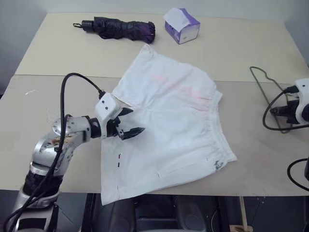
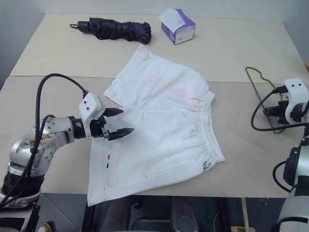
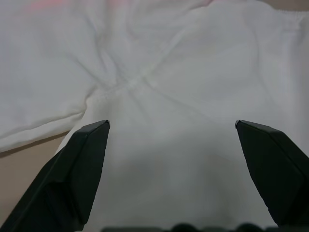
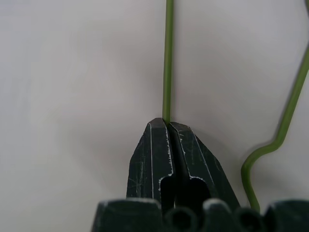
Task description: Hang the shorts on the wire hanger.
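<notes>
The white shorts (image 1: 169, 125) lie spread flat in the middle of the table, waistband toward the right and one leg hem hanging over the near edge. My left gripper (image 1: 136, 121) hovers open just over the left part of the shorts, near the crotch seam (image 3: 123, 87), with nothing between its fingers (image 3: 87, 164). At the right side of the table lies the thin olive wire hanger (image 1: 260, 84). My right gripper (image 4: 166, 122) is shut on a straight run of the hanger's wire (image 4: 167, 58), and the hanger's bent part (image 4: 285, 125) runs beside it.
A folded dark umbrella (image 1: 120, 28) and a white-and-purple tissue box (image 1: 182, 25) sit at the back of the beige table (image 1: 241, 48). Black cables loop over both arms, one beside the hanger (image 1: 270, 116). The table's near edge runs just under the shorts' hem.
</notes>
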Motion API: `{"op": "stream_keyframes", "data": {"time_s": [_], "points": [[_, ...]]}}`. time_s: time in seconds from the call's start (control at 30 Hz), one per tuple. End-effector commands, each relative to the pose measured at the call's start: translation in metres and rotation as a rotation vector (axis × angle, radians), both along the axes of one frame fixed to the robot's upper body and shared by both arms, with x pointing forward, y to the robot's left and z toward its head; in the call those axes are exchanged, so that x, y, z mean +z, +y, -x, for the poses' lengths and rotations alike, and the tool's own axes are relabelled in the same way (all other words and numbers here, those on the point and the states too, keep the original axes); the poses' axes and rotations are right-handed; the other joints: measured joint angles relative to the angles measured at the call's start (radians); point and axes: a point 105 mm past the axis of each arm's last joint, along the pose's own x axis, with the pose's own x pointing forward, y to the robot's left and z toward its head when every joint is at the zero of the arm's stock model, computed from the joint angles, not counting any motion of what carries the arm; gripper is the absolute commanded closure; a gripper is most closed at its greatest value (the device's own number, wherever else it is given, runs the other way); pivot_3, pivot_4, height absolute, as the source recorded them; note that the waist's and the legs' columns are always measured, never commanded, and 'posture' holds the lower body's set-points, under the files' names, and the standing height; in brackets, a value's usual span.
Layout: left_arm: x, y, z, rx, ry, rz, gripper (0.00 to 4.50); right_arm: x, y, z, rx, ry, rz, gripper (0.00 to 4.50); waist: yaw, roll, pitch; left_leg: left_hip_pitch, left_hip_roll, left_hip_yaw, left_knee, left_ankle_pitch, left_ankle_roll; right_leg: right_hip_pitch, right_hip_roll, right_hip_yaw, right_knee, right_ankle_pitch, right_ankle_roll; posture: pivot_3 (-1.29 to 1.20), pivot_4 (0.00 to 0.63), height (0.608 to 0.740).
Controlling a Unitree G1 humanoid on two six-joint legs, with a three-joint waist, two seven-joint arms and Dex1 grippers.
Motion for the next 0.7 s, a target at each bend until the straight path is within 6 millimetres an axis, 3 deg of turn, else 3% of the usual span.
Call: {"op": "stream_keyframes", "data": {"time_s": [0.03,0.3,0.6,0.7], "points": [[0.018,0.001,-0.006,0.065,0.044,0.182,0.0,0.021,0.019,-0.005,0.077,-0.092,-0.084,4.46,0.0,0.0,0.0,0.0,0.0,-0.001,0.0,0.001,-0.001,0.0,0.0,0.0,0.0,0.0,0.0,0.02,0.263,0.74],[0.027,-0.011,-0.013,0.145,0.197,0.502,0.0,0.044,0.076,0.004,0.188,-0.315,-0.103,4.46,0.009,0.0,-0.018,-0.007,-0.002,-0.006,0.002,0.007,-0.011,-0.004,-0.001,-0.004,0.002,0.001,0.002,0.01,0.175,0.74],[0.035,-0.028,-0.013,0.123,0.377,0.822,0.0,0.058,0.153,0.035,0.397,-0.538,0.036,4.46,0.031,-0.005,-0.096,-0.011,-0.004,-0.008,0.001,0.007,-0.011,-0.007,-0.001,-0.005,0.001,0.001,0.002,-0.04,0.119,0.74],[0.034,-0.038,-0.008,0.094,0.411,0.85,0.0,0.059,0.174,0.043,0.438,-0.586,0.038,4.46,0.028,-0.011,-0.118,-0.011,-0.004,-0.008,0.002,0.006,-0.007,-0.006,-0.001,-0.004,0.001,0.002,0.002,-0.05,0.114,0.74]]}}
